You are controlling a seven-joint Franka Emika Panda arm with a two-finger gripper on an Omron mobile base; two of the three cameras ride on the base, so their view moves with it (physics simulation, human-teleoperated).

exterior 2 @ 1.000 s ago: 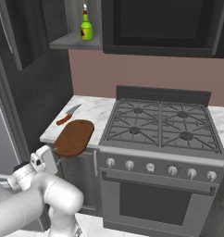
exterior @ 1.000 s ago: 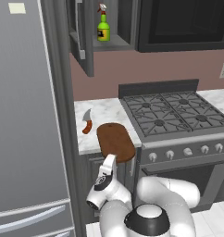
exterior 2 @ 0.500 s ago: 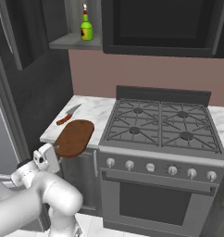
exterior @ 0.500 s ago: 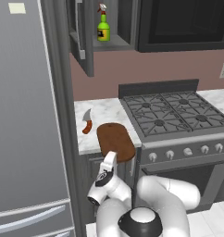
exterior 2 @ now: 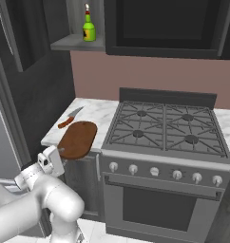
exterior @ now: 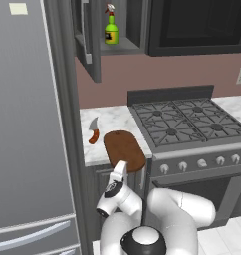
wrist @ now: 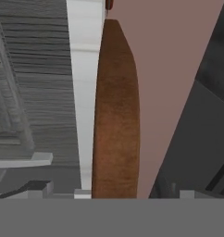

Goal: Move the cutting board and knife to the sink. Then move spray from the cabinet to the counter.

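The gripper (exterior: pixel 121 168) is nearest, held low in front of the counter (exterior: pixel 110 119), just below and before the front edge, with its jaws spread wide and the near end of the cutting board between them. In the hand view the cutting board (wrist: pixel 116 111) appears edge-on as a tall brown strip straight ahead, lying against the white edge of the counter (wrist: pixel 84 69). On the counter, the cutting board (exterior: pixel 124 150) lies flat at the front right corner, its near rounded end jutting out over the front edge and its right side close to the stove (exterior: pixel 189 122). From the right base camera the gripper (exterior 2: pixel 52 161) sits at the near left of that overhanging end of the cutting board (exterior 2: pixel 78 139). Behind the board, nearer the left edge of the counter, lies the knife (exterior: pixel 94 131), handle toward the front and blade pointing back, close to the board; whether they touch I cannot tell. Farther back and above, the cabinet (exterior: pixel 95 40) stands with its door swung open, and the spray (exterior: pixel 111 26) stands upright on its shelf, near the front edge.
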